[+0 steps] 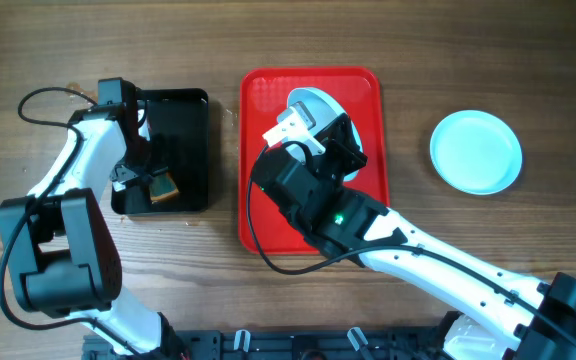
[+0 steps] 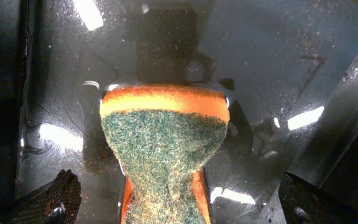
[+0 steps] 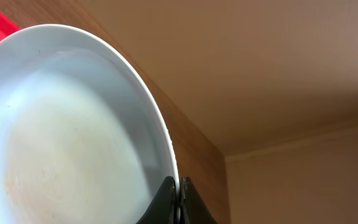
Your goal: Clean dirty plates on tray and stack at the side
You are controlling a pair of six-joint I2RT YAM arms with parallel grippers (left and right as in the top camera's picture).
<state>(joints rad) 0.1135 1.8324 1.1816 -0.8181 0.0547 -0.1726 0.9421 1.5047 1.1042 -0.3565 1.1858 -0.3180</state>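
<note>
Two plates are in your view: one plate [image 1: 476, 151] lies flat on the table [image 1: 528, 60], well to the right of the red tray [image 1: 266, 95]. The other plate [image 1: 311, 104] is tilted up over that tray, its rim pinched between the closed fingers of your right gripper [image 3: 179, 200]. Your left gripper [image 1: 144, 182] hangs over the black tray [image 1: 186, 112], fingers spread wide either side of the orange-and-green sponge [image 2: 160, 143] lying in it, clear of both.
</note>
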